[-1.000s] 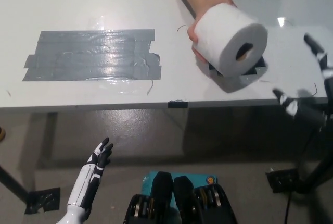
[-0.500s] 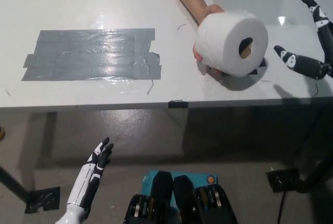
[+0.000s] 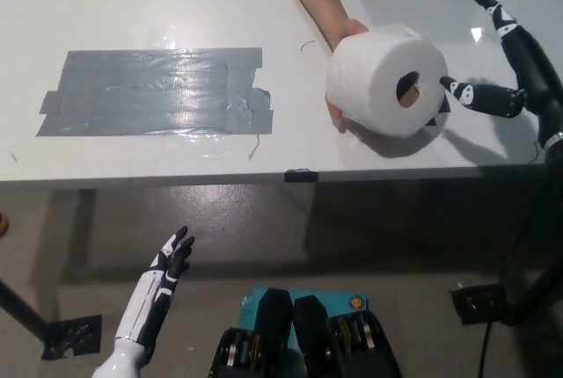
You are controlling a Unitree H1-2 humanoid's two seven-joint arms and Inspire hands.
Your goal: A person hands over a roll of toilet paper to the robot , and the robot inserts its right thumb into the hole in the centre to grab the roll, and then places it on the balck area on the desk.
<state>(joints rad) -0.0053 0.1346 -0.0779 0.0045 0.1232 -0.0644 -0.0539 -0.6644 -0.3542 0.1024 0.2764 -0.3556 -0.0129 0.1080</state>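
One roll of toilet paper (image 3: pixel 384 80) hangs above the white desk (image 3: pixel 132 0), held from behind by one person's hand (image 3: pixel 345 39) whose forearm comes in from the top edge. The roll lies on its side with its cardboard hole facing the black right hand (image 3: pixel 503 70), which is just beside it on the side away from the person. The right hand holds nothing and its fingers are spread: one finger (image 3: pixel 466 94) reaches toward the hole, its tip just short of the roll's face, and another points up and away from the roll. Whether that tip touches the paper is hard to tell from this angle.

One dark taped patch (image 3: pixel 158 92), made of several overlapping strips, lies flat on the desk well apart from the right hand, to the left of the roll and the person's hand. A small dark mark on the desk peeks out under the roll, between it and the right hand; most of it is hidden.

The white left hand (image 3: pixel 169 264) rests low, below the desk's front edge and far from the roll, fingers apart and holding nothing.
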